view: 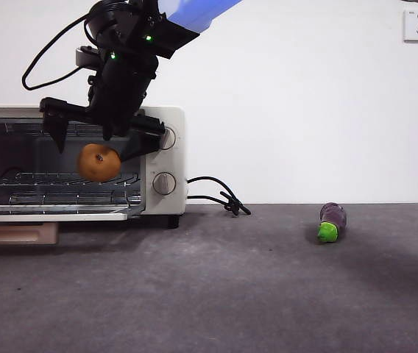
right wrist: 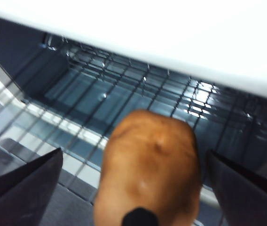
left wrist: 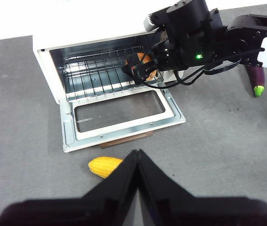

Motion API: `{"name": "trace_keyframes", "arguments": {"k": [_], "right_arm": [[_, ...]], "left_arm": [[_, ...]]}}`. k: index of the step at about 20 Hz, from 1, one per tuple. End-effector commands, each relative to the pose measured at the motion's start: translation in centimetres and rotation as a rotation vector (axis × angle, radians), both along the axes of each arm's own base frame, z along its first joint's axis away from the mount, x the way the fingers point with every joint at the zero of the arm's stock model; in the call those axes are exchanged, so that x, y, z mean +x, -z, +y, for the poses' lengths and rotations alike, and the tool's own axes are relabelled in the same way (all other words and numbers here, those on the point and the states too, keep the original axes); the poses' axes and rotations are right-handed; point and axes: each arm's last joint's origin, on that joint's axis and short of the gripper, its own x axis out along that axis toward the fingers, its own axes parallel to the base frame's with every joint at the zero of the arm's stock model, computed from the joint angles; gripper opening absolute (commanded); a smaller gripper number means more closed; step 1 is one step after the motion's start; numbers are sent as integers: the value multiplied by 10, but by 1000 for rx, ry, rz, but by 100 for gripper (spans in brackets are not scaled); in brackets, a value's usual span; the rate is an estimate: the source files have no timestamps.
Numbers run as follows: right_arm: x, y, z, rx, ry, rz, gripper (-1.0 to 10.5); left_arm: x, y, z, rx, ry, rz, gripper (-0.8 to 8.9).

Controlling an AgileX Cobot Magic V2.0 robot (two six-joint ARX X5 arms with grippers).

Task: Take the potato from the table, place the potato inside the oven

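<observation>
Orange-tan potato (view: 99,162) between spread right gripper (view: 97,143) jaws at oven (view: 166,158) mouth.

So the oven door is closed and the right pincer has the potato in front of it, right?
Not quite: the oven door is open, folded down flat, as the left wrist view shows. The right pincer does have the potato between its open jaws at the opening.
</observation>
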Motion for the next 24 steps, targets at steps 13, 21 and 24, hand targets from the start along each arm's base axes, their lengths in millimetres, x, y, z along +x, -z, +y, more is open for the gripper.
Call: {"name": "trace_keyframes", "arguments": {"k": [13, 21, 24], "right_arm": [[-51, -49, 12, -132, 57, -89, 509], [-105, -105, -9, -220, 16, 5, 501], [-125, -130, -22, -283, 11, -27, 499]], "left_arm": [[0, 0, 0, 9, 11, -7, -5], [0, 0, 1, 49, -6, -14, -5], [1, 0, 1, 80, 8, -17, -6]]}}
